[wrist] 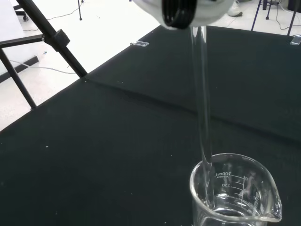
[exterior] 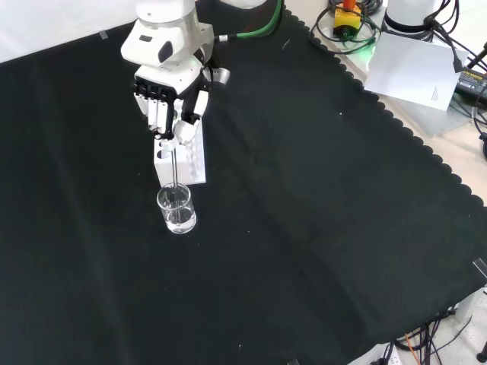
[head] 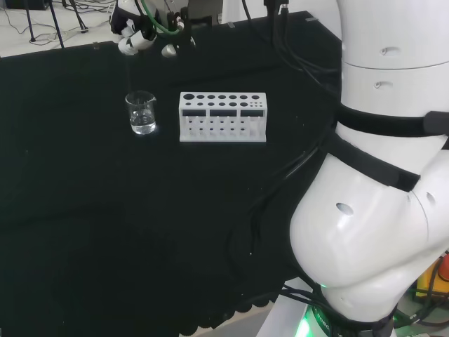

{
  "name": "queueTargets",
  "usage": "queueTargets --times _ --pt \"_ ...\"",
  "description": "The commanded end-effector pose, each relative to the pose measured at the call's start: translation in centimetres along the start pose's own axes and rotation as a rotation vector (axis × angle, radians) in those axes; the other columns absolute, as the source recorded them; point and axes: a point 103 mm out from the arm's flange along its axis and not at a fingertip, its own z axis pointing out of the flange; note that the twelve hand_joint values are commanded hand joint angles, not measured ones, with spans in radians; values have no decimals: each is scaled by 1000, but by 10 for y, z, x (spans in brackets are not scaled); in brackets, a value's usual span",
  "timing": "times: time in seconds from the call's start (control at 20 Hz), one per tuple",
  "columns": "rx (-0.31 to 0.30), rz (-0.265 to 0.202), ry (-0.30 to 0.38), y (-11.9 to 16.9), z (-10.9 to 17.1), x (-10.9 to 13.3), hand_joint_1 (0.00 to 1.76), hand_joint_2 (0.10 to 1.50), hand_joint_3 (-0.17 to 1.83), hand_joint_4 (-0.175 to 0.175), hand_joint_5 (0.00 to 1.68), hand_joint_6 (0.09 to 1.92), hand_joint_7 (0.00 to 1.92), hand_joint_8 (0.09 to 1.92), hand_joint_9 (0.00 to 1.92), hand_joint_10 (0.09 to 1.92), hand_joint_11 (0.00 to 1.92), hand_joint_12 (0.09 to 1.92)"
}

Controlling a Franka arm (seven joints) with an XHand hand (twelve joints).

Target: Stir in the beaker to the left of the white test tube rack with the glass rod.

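Clear beaker [head: 142, 112] upright on black cloth [head: 140, 225], a little clear liquid in the bottom. White test tube rack [head: 222, 117] just right of it, apart. Hand [head: 137, 31] above and behind the beaker, fingers curled. Arm's white links [head: 382, 175] at right.

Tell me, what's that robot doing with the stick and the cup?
The hand is holding a glass rod upright over a beaker, its fingers curled round the rod's top. In the wrist view the rod's lower end reaches down inside the beaker, near the wall. The beaker holds a little clear liquid and stands on the black cloth beside a white rack.
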Motion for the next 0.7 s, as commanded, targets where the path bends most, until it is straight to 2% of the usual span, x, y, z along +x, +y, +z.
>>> queueTargets --times 0.05,0.25,0.7 --pt "6 23 -1 -9 2 -20 1300 909 310 -175 1162 439 1110 1155 1736 750 1660 662" --pt "5 38 -13 -19 -1 -24 1300 907 314 -175 1163 439 1111 1154 1737 750 1660 662" --pt "9 1 -31 -27 -6 -7 1301 901 324 -175 1165 437 1111 1156 1738 750 1661 662"
